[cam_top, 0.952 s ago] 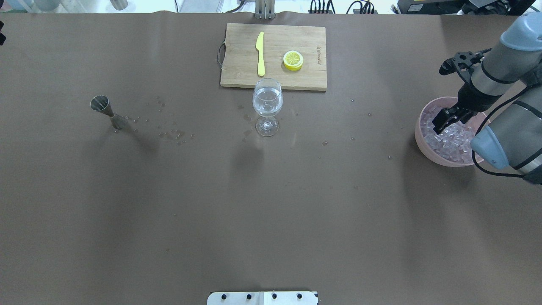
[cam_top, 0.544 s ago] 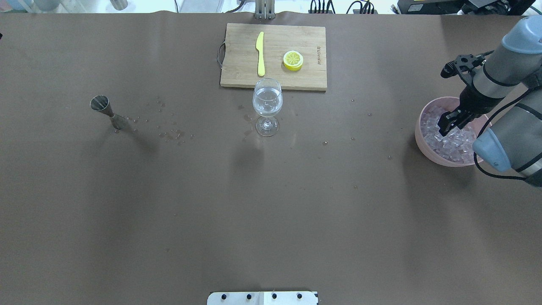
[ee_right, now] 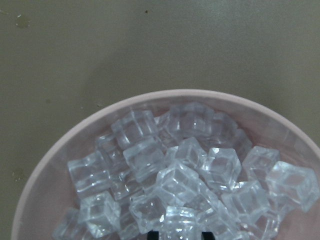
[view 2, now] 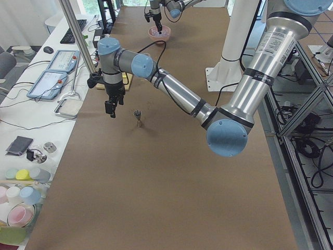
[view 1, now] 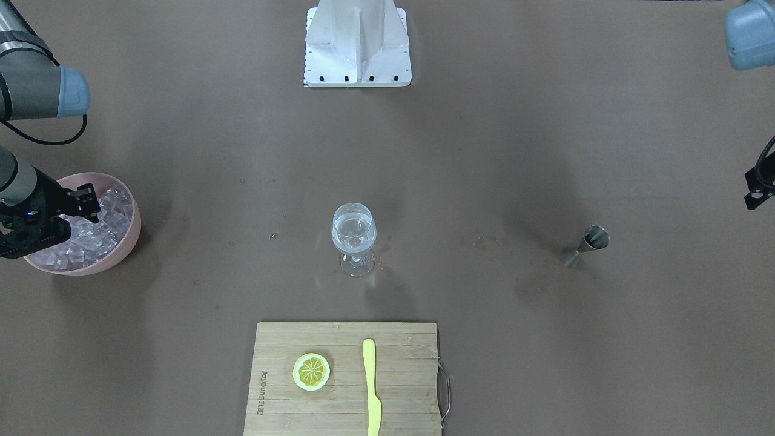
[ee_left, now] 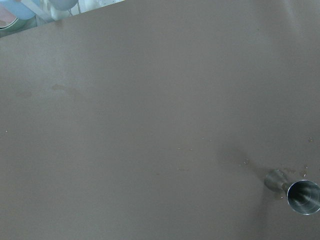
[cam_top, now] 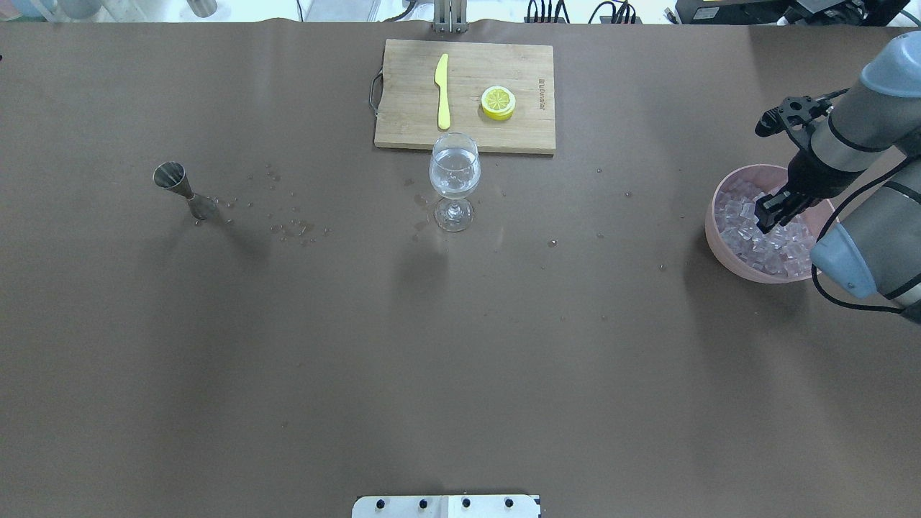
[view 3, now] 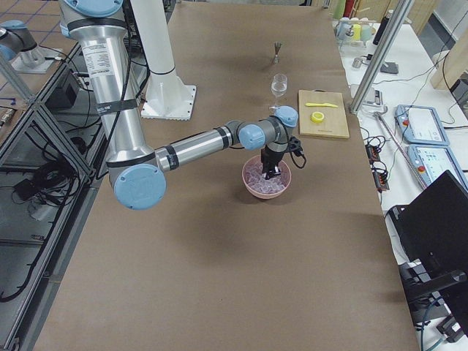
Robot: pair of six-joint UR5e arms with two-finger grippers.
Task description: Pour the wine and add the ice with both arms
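Observation:
A pink bowl [cam_top: 719,244] of clear ice cubes [cam_top: 741,216] stands at the table's right end. My right gripper [cam_top: 771,214] is down in it, partly closed and closing, and the wrist view shows its tips either side of a cube [ee_right: 177,220]; it also shows in the front view [view 1: 86,204]. A wine glass [cam_top: 454,173] holding a little clear wine stands mid-table. A steel jigger [cam_top: 183,191] stands at the left. My left gripper [view 2: 110,107] hangs above the table beside the jigger; it is wide open.
A wooden cutting board [cam_top: 403,108] behind the glass carries a yellow knife [cam_top: 442,90] and a lemon slice [cam_top: 498,102]. Droplets [cam_top: 291,226] lie between jigger and glass. The white stand [view 1: 357,42] sits at the robot's edge.
My right gripper has shifted a little to the right and lower among the ice cubes. The glass, jigger and board have not moved.

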